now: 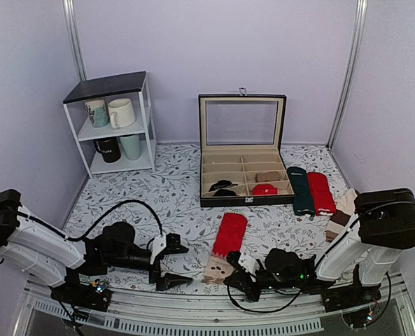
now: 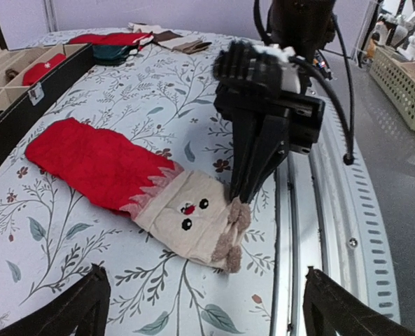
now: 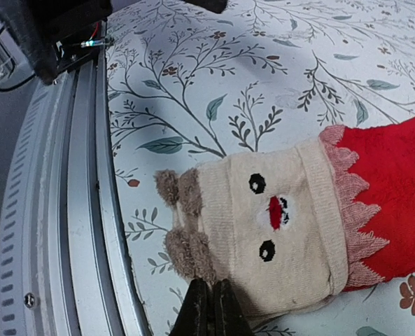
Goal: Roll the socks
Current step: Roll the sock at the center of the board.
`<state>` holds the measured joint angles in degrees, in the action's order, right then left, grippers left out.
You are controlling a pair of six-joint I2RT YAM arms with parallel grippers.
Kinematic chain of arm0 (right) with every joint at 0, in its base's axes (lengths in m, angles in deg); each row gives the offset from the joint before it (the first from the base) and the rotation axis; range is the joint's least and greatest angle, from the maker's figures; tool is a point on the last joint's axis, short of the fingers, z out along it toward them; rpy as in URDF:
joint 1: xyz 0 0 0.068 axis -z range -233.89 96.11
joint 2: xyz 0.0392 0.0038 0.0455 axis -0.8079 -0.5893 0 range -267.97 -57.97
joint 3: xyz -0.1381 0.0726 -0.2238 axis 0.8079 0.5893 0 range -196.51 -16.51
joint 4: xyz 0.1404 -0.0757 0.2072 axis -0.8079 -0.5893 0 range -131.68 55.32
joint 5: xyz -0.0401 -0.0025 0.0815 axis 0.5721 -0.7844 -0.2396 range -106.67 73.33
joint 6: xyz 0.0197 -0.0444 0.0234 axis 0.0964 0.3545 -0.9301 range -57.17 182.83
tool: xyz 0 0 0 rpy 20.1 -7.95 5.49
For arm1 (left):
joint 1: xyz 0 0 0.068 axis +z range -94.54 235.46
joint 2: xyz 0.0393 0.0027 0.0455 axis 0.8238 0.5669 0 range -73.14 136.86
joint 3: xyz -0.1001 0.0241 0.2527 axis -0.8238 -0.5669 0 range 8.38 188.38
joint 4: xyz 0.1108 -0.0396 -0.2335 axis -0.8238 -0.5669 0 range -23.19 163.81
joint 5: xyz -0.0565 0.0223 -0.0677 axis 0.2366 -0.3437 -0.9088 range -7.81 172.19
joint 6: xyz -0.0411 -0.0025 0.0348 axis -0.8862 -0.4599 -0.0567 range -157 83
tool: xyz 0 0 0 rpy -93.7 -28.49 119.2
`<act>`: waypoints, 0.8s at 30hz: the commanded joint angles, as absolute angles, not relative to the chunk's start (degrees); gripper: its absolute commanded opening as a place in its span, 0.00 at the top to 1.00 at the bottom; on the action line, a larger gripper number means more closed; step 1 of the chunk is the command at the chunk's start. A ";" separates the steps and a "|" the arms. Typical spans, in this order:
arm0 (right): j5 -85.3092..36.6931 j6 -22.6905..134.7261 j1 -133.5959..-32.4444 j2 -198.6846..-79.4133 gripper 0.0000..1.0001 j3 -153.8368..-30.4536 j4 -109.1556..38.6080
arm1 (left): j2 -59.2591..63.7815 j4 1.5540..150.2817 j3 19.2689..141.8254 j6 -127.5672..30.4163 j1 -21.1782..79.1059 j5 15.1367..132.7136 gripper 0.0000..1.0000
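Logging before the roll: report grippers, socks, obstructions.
Left gripper open, clear of work. Right gripper shut at beige edge of long red knit socks, flat, unrolled. Nothing in the way.

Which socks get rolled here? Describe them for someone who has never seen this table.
In front of the open case, toward the near edge, the socks lie flat on the patterned cloth. Unlike the plain red sock and green sock right of the case, they end in beige with a small face.
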<state>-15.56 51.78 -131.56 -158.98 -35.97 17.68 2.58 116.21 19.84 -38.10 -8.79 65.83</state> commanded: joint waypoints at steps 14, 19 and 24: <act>-27.35 20.33 -127.39 -162.55 1.00 -39.09 -4.70 | 13.44 114.19 28.97 -32.75 -13.13 58.53 0.23; -28.63 20.03 -126.74 -162.74 1.00 -39.21 -5.73 | 16.79 112.98 30.34 -31.61 -14.36 61.35 0.23; -29.47 20.41 -126.24 -162.69 1.00 -38.37 -5.65 | 20.68 112.88 31.39 -30.73 -14.93 63.57 0.23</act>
